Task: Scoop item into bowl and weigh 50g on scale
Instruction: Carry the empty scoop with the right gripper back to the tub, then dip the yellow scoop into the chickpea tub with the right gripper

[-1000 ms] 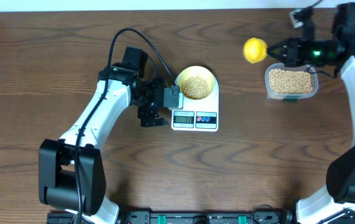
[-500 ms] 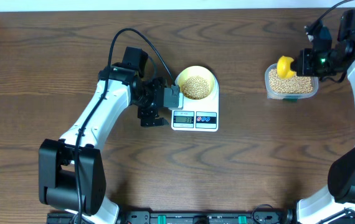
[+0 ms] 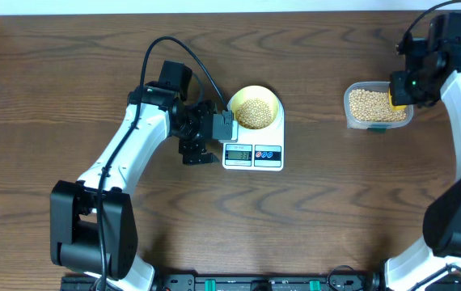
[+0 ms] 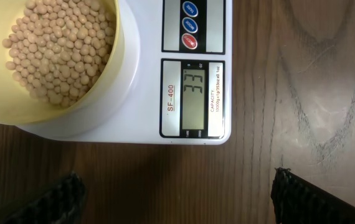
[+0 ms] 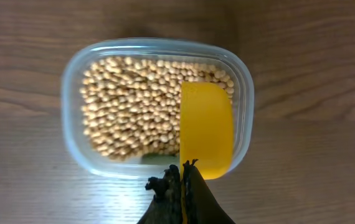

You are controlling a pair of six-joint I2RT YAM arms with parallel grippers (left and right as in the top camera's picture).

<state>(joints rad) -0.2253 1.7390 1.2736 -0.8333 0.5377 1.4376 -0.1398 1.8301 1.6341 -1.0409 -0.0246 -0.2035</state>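
Observation:
The pale yellow bowl [image 3: 254,111] stands on the white scale [image 3: 253,155] and holds a heap of tan beans [image 4: 59,50]. The scale's display [image 4: 194,99] reads 33. My left gripper [image 3: 217,136] hovers just left of the scale, open and empty [image 4: 177,208]. More beans [image 5: 134,112] fill a clear container [image 3: 378,106] at the far right. My right gripper [image 5: 184,180] is shut on the handle of a yellow scoop [image 5: 207,127]. The scoop sits over the beans at the container's right side. In the overhead view the right gripper [image 3: 404,87] hides most of the scoop.
The left arm's black cable [image 3: 174,48] loops over the table behind the bowl. Bare brown wood [image 3: 336,202] lies between the scale and the container. The table's far edge [image 3: 214,11] runs along the top.
My right gripper has carried the yellow scoop rightward, from left of the clear container to over its right side. The left arm, bowl and scale have stayed still.

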